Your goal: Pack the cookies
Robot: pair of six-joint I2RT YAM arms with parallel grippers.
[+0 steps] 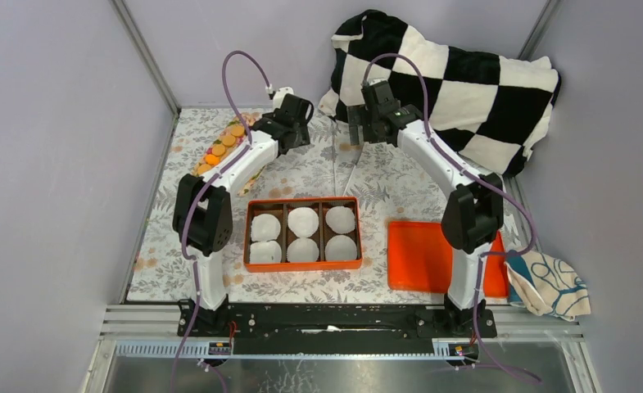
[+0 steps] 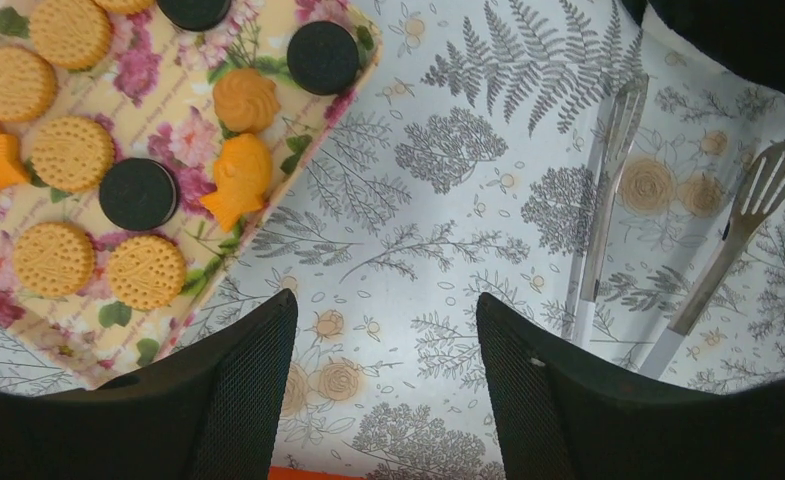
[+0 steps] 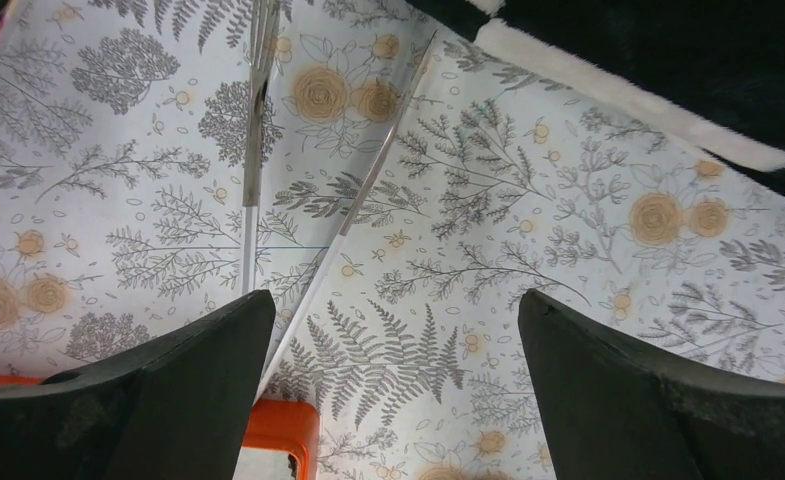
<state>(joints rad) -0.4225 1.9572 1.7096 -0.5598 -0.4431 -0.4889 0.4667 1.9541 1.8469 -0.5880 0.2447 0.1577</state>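
free: cloth [image 2: 448,250] between tray [image 2: 298,130] and tongs [image 2: 600,220] | obstacle: pillow [image 1: 465,82] at back

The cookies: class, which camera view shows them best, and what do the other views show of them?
The left wrist view: the cookies lie large on the floral tray, tan, dark and fish-shaped ones distinct. The top external view shows only small orange dots. The right wrist view shows only part of a dark one.

Topmost cookies [image 2: 194,9] partly off-frame

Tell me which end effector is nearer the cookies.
Left. The left end effector hovers just right of the cookies; the right end effector is farther right, past the tongs.
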